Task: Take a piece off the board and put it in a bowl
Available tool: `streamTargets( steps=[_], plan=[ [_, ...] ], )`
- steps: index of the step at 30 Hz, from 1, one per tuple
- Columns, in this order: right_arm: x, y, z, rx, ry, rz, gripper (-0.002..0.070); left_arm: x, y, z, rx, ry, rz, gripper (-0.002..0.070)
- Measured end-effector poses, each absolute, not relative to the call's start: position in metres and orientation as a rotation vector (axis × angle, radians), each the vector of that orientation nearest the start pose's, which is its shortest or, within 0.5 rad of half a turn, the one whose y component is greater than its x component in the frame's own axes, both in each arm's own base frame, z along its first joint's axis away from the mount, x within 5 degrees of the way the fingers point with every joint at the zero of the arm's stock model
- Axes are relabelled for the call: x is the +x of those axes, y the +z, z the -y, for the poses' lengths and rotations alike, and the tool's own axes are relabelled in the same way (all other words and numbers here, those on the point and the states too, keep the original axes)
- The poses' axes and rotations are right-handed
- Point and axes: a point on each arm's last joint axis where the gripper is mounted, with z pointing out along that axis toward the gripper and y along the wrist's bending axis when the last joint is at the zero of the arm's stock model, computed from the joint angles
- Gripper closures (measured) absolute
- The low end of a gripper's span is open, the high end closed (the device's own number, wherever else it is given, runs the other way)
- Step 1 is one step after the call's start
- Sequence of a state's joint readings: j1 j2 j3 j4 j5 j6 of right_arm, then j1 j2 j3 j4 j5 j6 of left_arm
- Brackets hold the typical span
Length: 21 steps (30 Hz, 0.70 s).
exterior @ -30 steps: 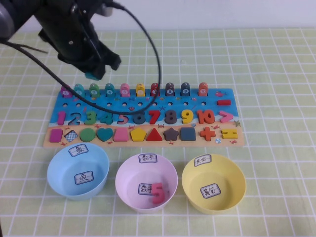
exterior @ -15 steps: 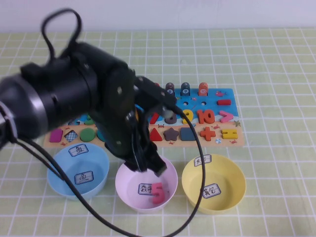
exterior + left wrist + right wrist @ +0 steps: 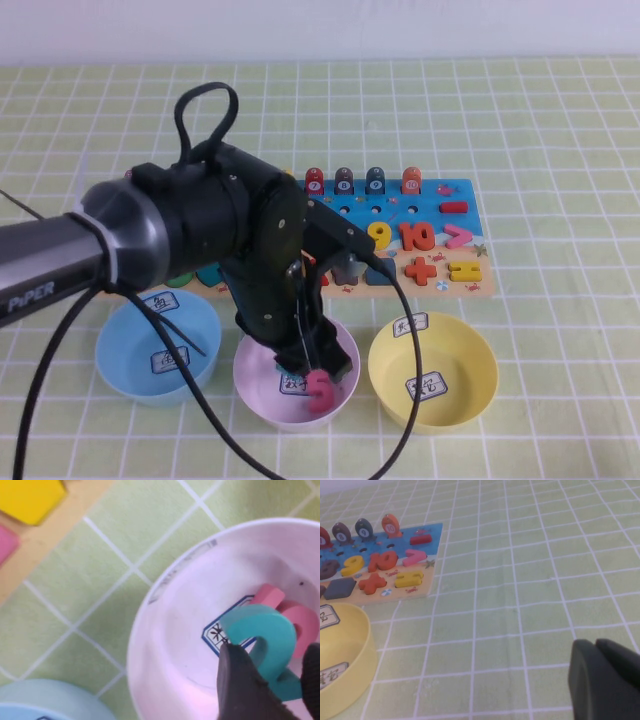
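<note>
teal piece point(image 3: 265, 635) between left gripper point(image 3: 270, 680) fingers, touching pink 5 point(image 3: 295, 620) in bowl point(image 3: 165, 645)

The left arm point(image 3: 190, 235) is bulky and matt black, with a grey sleeve section marked "PiPER" in white near its base. A black cable loops above it and another curves down past its wrist. The left gripper point(image 3: 270, 680) ends in dark grey, rubbery-looking fingers point(image 3: 240, 690). The right gripper point(image 3: 605, 680) shows only as rounded black finger shapes, perhaps two.
</note>
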<state>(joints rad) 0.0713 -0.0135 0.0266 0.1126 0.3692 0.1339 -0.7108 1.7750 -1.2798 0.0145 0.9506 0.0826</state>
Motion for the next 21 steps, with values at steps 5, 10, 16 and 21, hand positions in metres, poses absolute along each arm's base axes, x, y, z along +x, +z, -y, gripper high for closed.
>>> streamTargets(
  steps=[5,10,16,21],
  plan=[
    [0.052,0.172,-0.007,0.129,0.252,-1.867,0.0694,0.269,0.219,0.231,1.147,-0.082,-2.717,0.0238],
    [0.052,0.172,-0.007,0.129,0.252,-1.867,0.0694,0.269,0.225,0.229,1.127,-0.069,-2.693,0.0194],
    [0.052,0.172,-0.007,0.129,0.252,-1.867,0.0694,0.259,0.259,0.212,1.030,-0.055,-2.494,0.0431],
    [0.052,0.172,-0.007,0.129,0.252,-1.867,0.0694,0.226,0.287,0.184,0.967,-0.137,-2.298,0.0643]
  ],
)
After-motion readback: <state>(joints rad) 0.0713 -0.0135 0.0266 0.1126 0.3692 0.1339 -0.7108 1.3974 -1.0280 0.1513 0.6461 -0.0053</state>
